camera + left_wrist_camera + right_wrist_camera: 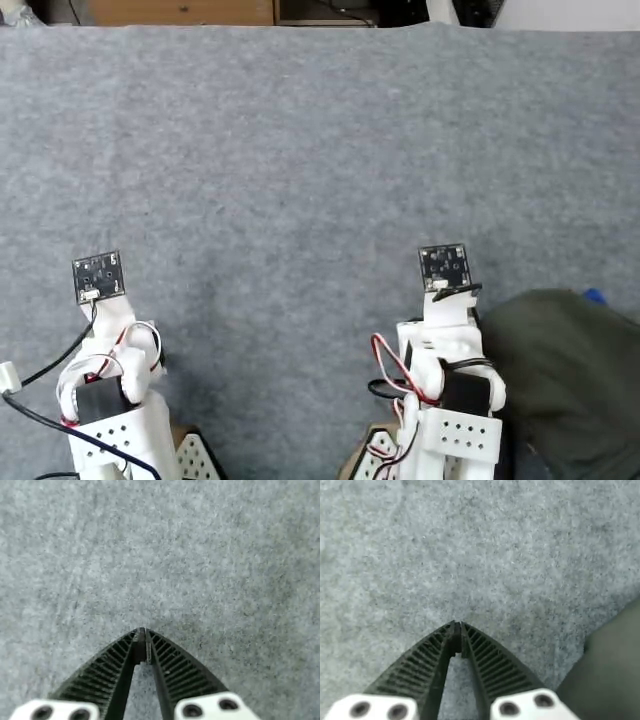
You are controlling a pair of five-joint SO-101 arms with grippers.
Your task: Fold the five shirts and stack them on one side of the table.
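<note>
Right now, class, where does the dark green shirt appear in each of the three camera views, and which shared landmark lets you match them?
High view: the dark green shirt lies at the near right edge, beside the right arm.
Left wrist view: the left gripper, shut, over the grey felt table.
Right wrist view: the shirt lies on the felt close beside the right gripper.
Shared landmark: the grey felt table.

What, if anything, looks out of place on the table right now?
A dark green shirt lies folded at the table's near edge beside the right arm, with something blue peeking out behind it.
</note>
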